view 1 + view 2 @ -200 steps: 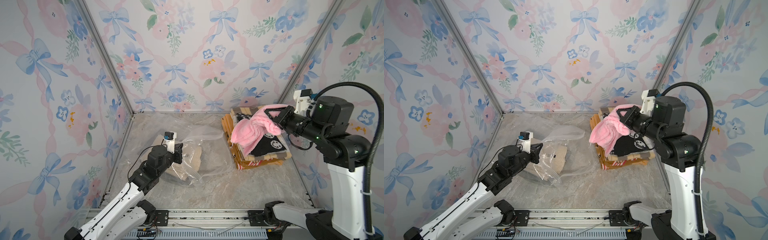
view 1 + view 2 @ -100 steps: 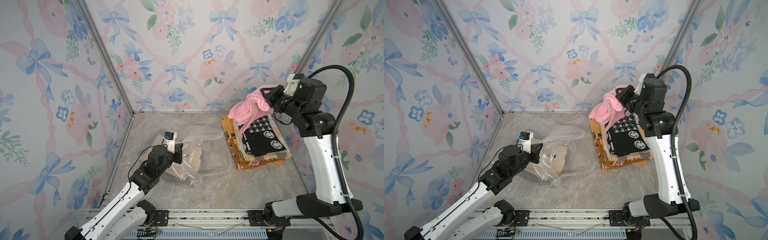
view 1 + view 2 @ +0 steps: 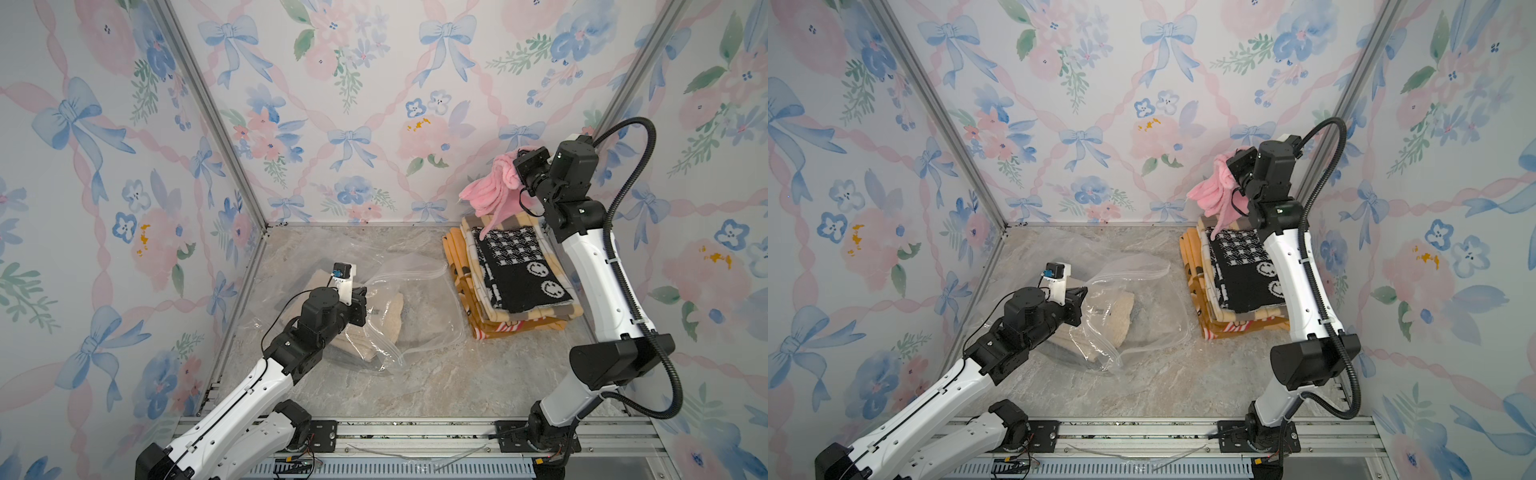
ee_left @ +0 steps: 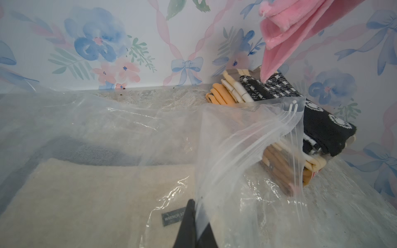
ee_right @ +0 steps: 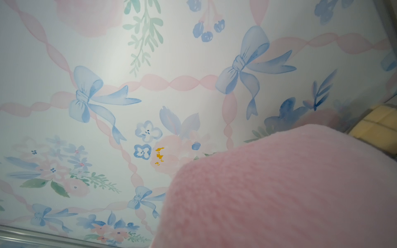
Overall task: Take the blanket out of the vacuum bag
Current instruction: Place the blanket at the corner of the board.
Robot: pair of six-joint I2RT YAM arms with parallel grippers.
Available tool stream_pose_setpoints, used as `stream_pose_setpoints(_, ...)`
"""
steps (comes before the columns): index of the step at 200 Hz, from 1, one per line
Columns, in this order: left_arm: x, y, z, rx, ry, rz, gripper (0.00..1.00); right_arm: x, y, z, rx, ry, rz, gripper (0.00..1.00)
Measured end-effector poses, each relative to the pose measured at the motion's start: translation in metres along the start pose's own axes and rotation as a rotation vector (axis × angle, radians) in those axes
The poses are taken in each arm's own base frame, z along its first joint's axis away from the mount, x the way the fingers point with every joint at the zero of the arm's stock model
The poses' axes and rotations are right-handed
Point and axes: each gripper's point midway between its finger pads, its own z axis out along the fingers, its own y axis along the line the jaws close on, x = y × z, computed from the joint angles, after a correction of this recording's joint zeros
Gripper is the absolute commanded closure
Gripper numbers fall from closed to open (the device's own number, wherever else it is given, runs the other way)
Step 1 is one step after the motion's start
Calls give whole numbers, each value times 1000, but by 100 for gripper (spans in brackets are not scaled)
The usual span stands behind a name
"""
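the vacuum bag (image 3: 419, 320) lies crumpled on the tabletop (image 3: 415, 382), left of centre, with a cream blanket (image 3: 388, 322) inside. only the left wrist view shows a grey label (image 4: 173, 216) on that blanket, its text partly covered by the left gripper (image 4: 195, 211), whose jaws are pinched together on the bag's plastic, arm low. the right gripper (image 3: 518, 176) is buried in the pink blanket (image 3: 494, 195), jaws hidden but clamped on it. its arm is raised above the stack of folded blankets (image 3: 519, 286).

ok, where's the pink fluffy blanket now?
Back right in both top views: pink fluffy blanket hangs from the right fingers, above the folded blanket stack.
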Motion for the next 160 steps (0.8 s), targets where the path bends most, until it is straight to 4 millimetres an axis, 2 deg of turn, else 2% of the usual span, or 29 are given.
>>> stream_pose_setpoints(46, 3, 4, 6, -17, 12, 2, 100, 7, -22, 62, 29, -60, 86, 100)
stream_pose_setpoints(76, 6, 10, 13, -36, 24, 4, 100, 9, -23, 87, 20, -84, 123, 100)
stream_pose_setpoints(99, 9, 14, 17, -49, 37, 6, 100, 4, -21, 95, 9, -107, 145, 100)
stream_pose_setpoints(136, 11, 14, 23, -46, 44, 5, 100, -8, -16, 94, -2, -141, 187, 100)
stream_pose_setpoints(160, 10, 13, 23, -37, 40, 4, 100, -3, -28, 95, 16, -134, 210, 100)
